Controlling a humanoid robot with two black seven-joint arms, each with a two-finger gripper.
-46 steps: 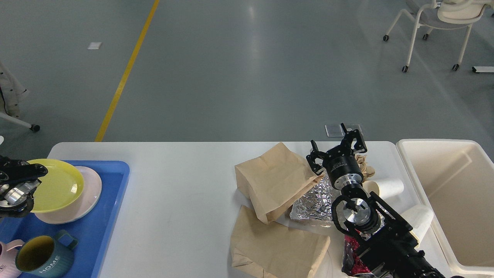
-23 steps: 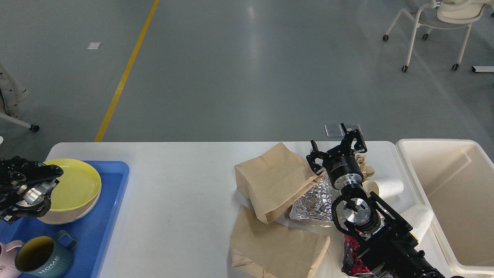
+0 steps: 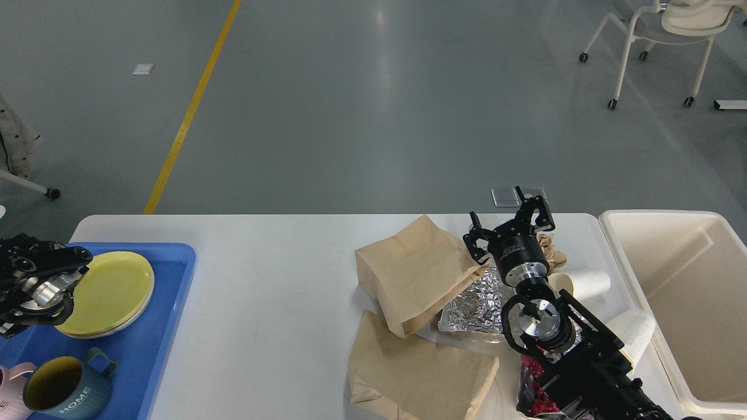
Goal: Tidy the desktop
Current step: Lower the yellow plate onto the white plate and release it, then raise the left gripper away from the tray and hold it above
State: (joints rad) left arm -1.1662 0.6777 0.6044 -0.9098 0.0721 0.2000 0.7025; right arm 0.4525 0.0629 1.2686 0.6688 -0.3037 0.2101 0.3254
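Note:
The white desktop (image 3: 262, 262) carries clutter on its right side: two brown paper bags (image 3: 414, 274) (image 3: 414, 373), a crumpled foil sheet (image 3: 475, 306), two tipped white paper cups (image 3: 589, 283) (image 3: 633, 332), crumpled brown paper (image 3: 551, 245) and a red wrapper (image 3: 534, 385). My right gripper (image 3: 508, 224) hovers open over the upper bag's right edge, holding nothing. At the far left my left gripper (image 3: 73, 262) is open at the left rim of a yellow plate (image 3: 111, 291), which lies flat on a pale plate in the blue tray (image 3: 157, 350).
A cream bin (image 3: 688, 303) stands against the table's right end. The tray also holds a teal mug (image 3: 64, 391) and a pink mug (image 3: 9, 396). A wheeled chair (image 3: 659, 35) stands far off on the grey floor.
My left gripper carried the tilted yellow plate rightward and lowered it flat onto the pale plate in the tray. The right arm has not moved.

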